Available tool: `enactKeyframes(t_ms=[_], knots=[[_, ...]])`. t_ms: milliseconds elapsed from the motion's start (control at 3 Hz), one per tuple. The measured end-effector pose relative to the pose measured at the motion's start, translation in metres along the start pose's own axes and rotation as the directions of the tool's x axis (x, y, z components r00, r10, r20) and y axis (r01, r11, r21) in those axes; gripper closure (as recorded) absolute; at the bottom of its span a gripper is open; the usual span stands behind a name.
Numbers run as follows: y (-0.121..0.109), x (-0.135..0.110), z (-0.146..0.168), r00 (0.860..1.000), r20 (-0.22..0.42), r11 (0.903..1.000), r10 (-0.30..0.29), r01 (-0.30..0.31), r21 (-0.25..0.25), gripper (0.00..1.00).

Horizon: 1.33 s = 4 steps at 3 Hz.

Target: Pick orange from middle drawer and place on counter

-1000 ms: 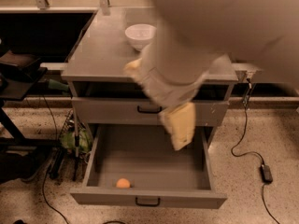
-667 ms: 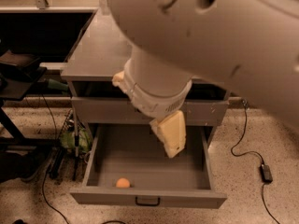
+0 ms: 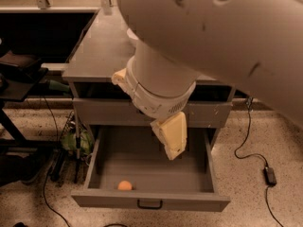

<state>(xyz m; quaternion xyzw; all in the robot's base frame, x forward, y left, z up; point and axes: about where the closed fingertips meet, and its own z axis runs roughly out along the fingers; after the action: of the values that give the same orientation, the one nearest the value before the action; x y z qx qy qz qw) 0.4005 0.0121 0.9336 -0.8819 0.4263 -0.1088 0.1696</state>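
The middle drawer (image 3: 150,200) is pulled open, with a small black handle at the centre of its front. The small orange (image 3: 124,185) lies inside it at the front left. My gripper (image 3: 170,137), with yellowish pads, hangs over the drawer's back middle, above and to the right of the orange and apart from it. My big pale arm covers most of the counter (image 3: 92,51); only the counter's left part shows.
A closed grey drawer front (image 3: 99,112) sits above the open drawer. A black cable and adapter (image 3: 270,175) lie on the floor at the right. Cables and a green object (image 3: 80,143) lie left of the cabinet. A dark stand (image 3: 19,74) is at far left.
My arm has swung left and closer to the camera, hiding the white bowl on the counter. The gripper has shifted left over the open drawer. The orange has not moved.
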Motion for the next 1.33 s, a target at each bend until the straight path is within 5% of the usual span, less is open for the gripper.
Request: enactKeyframes(t_ms=[333, 667, 1000, 1333], knots=[[-0.032, -0.015, 0.043, 0.99, 0.075, 0.9924, -0.12, 0.118, 0.034, 0.0], [-0.077, -0.042, 0.126, 0.949, 0.183, 0.9667, -0.255, 0.248, 0.061, 0.0], [-0.102, -0.075, 0.209, 0.884, 0.267, 0.9222, -0.384, 0.382, 0.059, 0.0], [-0.093, -0.106, 0.292, 0.82, 0.338, 0.8737, -0.463, 0.486, 0.018, 0.0]])
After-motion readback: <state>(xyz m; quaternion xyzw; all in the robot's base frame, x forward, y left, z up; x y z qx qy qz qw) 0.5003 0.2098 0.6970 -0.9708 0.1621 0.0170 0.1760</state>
